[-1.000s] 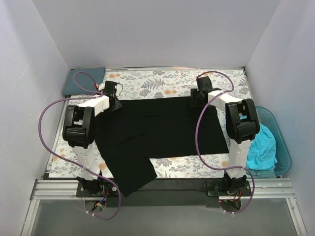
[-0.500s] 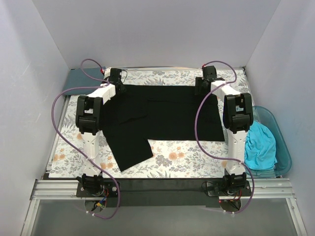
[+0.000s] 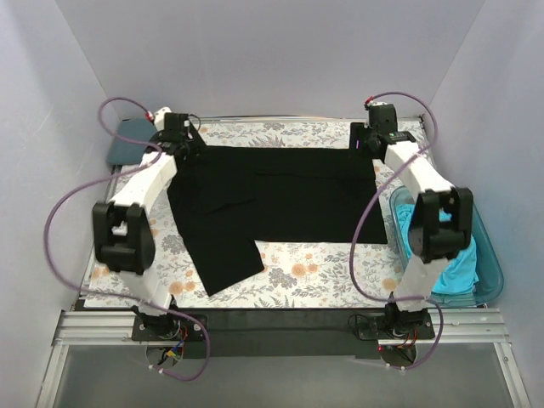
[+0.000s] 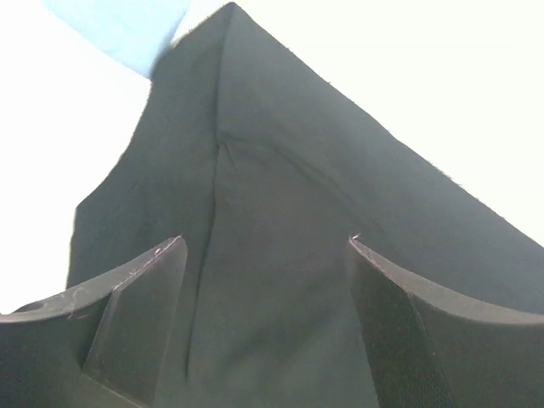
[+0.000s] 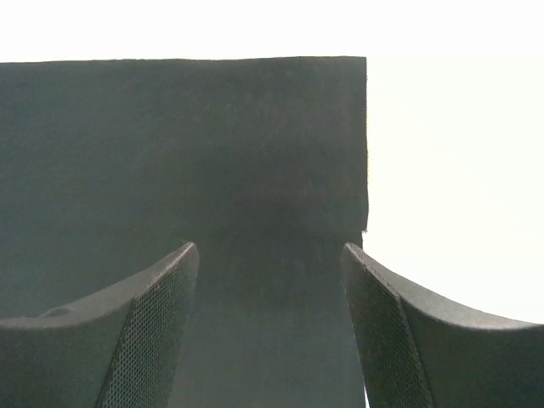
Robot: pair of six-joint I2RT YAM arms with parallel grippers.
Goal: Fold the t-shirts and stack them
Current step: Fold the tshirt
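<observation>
- Slate blue-grey cloth t-shirt (image 3: 126,143): it lies as a flat pad at the far left corner of the table, just beside the left arm's wrist. I judge it soft and light.
- Left gripper (image 3: 177,140): it hovers over the far left corner of the black tee. In the left wrist view its jaws are spread, with dark cloth under them and nothing pinched.
- Black soft cloth short-sleeved t-shirt (image 3: 280,191):
  - It is spread on the floral-print white table cloth (image 3: 314,276).
  - Its long axis runs left to right across the table, and its far edge is straight between the two grippers.
  - One flap trails toward the near left.
  - I cannot tell the neck end from the hem.
  - It will likely be limp and light, and it will sag and drag, so corners or edges are the best places to pinch.
- Right gripper (image 3: 371,144): it is over the far right corner of the black tee. The right wrist view shows a square cloth corner beneath it, and its jaws are apart and empty.
- Bright turquoise cloth t-shirt (image 3: 455,251): it is bunched in the translucent teal plastic tub (image 3: 491,263) off the table's right edge. It is crumpled, so it will need shaking out.
</observation>
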